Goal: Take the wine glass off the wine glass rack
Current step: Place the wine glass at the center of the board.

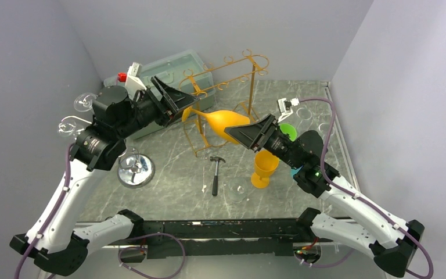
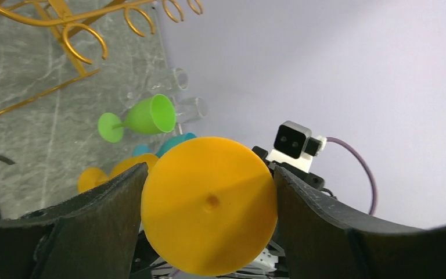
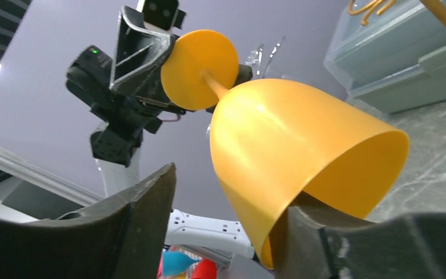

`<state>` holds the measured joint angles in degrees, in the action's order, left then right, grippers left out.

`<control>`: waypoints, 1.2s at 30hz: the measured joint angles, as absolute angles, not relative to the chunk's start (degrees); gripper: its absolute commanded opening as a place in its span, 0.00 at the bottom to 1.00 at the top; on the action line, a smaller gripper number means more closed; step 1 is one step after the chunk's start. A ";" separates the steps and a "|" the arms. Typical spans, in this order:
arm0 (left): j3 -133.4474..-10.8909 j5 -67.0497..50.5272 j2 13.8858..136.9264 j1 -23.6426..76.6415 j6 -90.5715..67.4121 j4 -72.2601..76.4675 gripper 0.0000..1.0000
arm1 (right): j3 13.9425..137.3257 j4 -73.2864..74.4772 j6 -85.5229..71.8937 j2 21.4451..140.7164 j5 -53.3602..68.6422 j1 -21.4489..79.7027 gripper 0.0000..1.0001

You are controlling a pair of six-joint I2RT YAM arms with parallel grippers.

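Observation:
The orange wine glass (image 1: 226, 123) lies on its side in the air, just in front of the gold wire wine glass rack (image 1: 251, 87). My left gripper (image 1: 187, 107) is shut on its round foot (image 2: 209, 203), with a finger against each edge of the disc. My right gripper (image 1: 250, 135) is at the bowl's mouth. In the right wrist view one finger (image 3: 325, 232) sits inside the bowl (image 3: 284, 139). The other finger (image 3: 145, 209) stands outside it, with a gap to the wall.
A hammer (image 1: 216, 171) lies on the marble top below the glass. An upright orange goblet (image 1: 264, 168) and a green glass (image 1: 288, 131) sit under the right arm. There is a metal dish (image 1: 135, 170) at the left, a teal bin (image 1: 174, 67) behind it, and clear glasses (image 1: 84, 102) at the far left.

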<state>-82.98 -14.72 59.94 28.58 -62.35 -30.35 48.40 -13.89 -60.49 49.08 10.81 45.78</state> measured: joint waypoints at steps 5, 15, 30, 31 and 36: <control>-80.34 -16.01 58.15 28.58 -65.93 -25.91 0.63 | 47.92 -17.67 -62.15 48.64 10.87 45.78 0.26; -78.63 -16.78 57.08 28.53 -66.67 -25.15 0.99 | 48.75 -22.46 -64.29 48.51 12.43 46.13 0.00; -87.46 -11.64 55.81 28.53 -50.39 -40.62 0.99 | 65.54 16.03 -56.14 45.91 6.83 45.93 0.00; -87.83 -11.18 55.66 28.53 -49.19 -41.91 0.99 | 67.79 20.21 -55.51 45.25 6.26 45.93 0.00; -89.08 -10.04 55.75 28.53 -43.72 -46.59 0.99 | 77.76 40.95 -53.56 43.05 4.14 45.91 0.00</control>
<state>-89.08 -10.04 55.75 28.53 -43.72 -46.59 77.76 40.95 -53.56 43.05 4.14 45.91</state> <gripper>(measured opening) 0.994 0.030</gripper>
